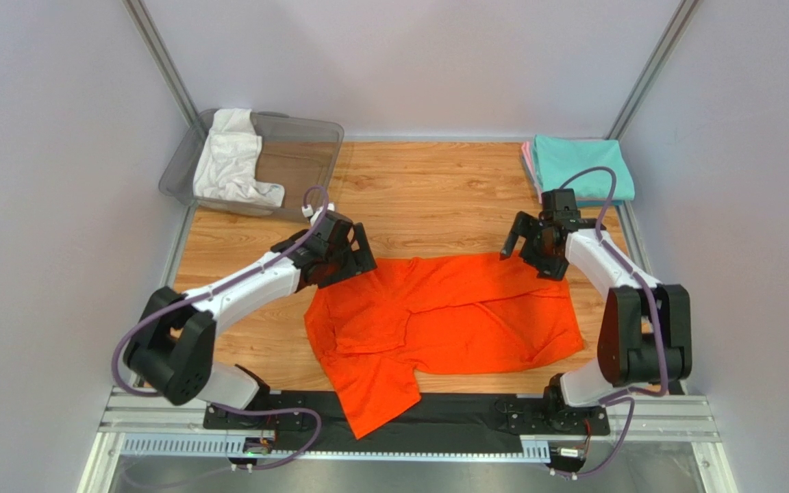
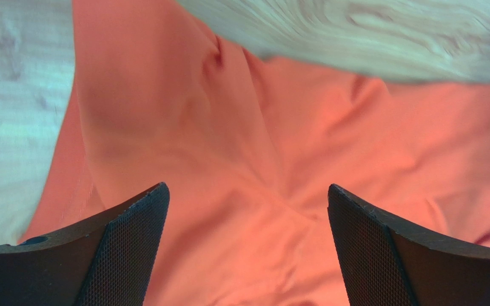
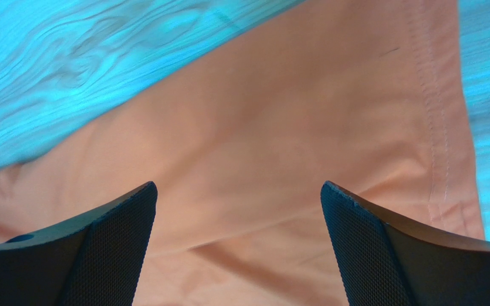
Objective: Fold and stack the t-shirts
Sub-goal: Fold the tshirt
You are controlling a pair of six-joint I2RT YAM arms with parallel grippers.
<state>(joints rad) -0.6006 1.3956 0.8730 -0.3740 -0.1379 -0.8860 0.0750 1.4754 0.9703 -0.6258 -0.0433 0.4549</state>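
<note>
The orange t-shirt lies spread across the middle of the wooden table, rumpled, with one sleeve trailing over the near edge at the lower centre of the top view. The left gripper hovers over the shirt's upper left corner, and the right gripper over its upper right corner. In the left wrist view the black fingers stand wide apart with only creased orange cloth below and nothing caught between them. The right wrist view shows the same: jaws spread wide and empty above the stitched hem. In the upper left of the top view a clear grey plastic bin holds a crumpled white t-shirt. In the upper right, a folded teal t-shirt sits on a pink one, of which only an edge shows.
</note>
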